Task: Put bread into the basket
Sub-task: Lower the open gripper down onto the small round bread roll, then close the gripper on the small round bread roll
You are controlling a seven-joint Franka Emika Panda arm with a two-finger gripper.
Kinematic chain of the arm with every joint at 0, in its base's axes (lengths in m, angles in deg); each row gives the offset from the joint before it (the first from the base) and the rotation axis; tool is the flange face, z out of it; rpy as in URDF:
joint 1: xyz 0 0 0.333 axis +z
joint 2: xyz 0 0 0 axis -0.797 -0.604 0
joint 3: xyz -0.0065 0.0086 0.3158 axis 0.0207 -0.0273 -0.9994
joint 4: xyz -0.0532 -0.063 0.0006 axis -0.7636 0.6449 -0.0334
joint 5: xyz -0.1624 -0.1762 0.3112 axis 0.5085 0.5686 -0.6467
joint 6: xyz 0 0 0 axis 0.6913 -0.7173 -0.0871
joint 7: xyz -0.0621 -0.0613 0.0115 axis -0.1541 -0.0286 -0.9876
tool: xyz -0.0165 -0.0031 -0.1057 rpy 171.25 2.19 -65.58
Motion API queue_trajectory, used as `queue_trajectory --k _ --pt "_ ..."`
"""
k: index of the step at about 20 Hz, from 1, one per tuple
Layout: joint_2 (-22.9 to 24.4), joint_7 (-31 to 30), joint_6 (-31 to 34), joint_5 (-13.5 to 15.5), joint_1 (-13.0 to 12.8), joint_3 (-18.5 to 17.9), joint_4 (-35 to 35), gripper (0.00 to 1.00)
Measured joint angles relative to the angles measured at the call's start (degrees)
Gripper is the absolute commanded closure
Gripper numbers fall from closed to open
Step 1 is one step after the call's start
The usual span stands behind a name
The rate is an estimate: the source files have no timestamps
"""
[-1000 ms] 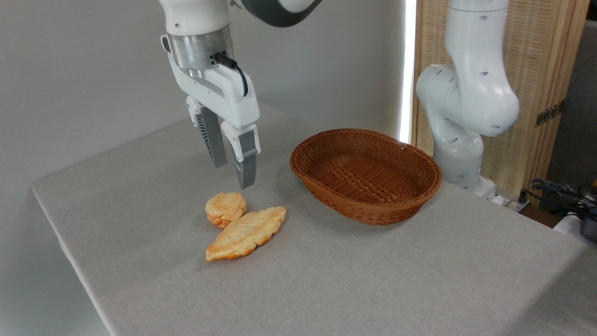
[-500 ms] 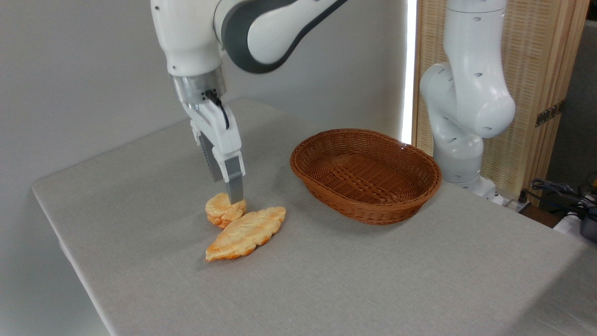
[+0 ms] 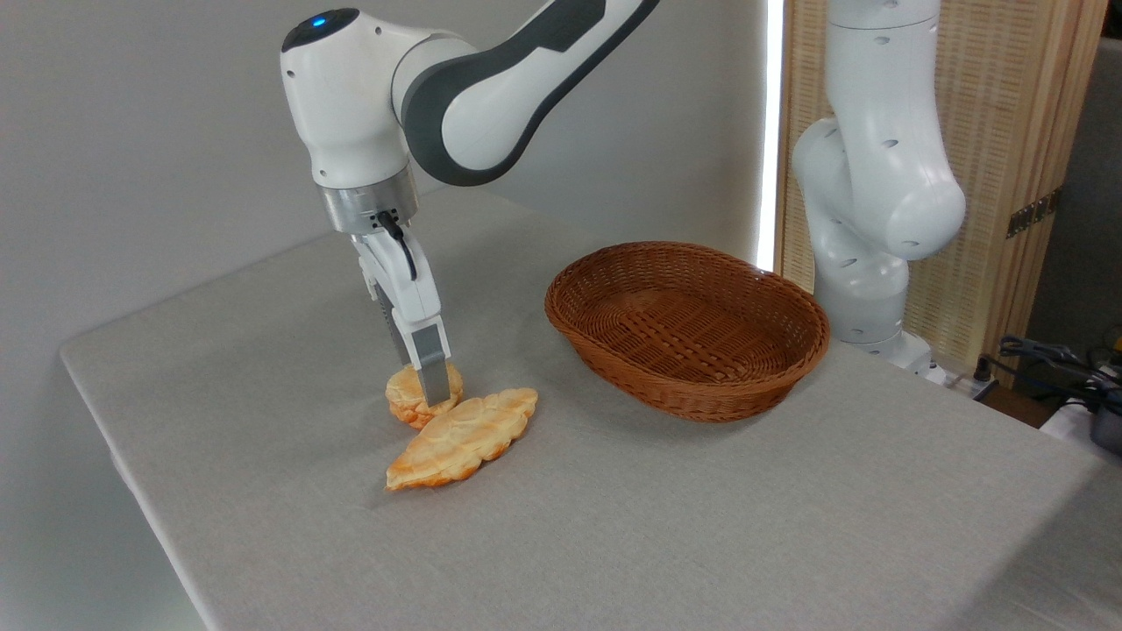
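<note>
The bread (image 3: 402,396), a small round pale golden bun, lies on the grey table left of centre. My gripper (image 3: 427,393) has come down over it, turned edge-on to the camera. The near finger (image 3: 432,372) stands in front of the bun and mostly hides the far one, so the two straddle the bun and the gripper is open. The bun rests on the table, not squeezed. The basket (image 3: 701,396), oval brown wicker with nothing in it, stands to the right of the bun.
A longer flat leaf-shaped pastry (image 3: 463,438) lies against the bun's front right side. The arm's white base column (image 3: 877,219) rises behind the basket. Cables (image 3: 1052,358) lie at the far right. The table's left edge (image 3: 114,438) is near.
The gripper has come down from above the bun to around it, and the wrist has turned so the fingers line up edge-on. Bun, pastry and basket have not moved.
</note>
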Motion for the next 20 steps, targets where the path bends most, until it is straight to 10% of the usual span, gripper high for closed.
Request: queue_trajectory --k 5,10,20 --pt "-1.22 0.0 -1.07 0.0 -0.43 0.01 0.0 0.01" --pt "-1.57 1.17 -1.35 -0.01 -0.52 0.02 0.01 0.61" --pt "-1.57 1.46 -1.36 -0.01 -0.52 0.02 0.04 0.6"
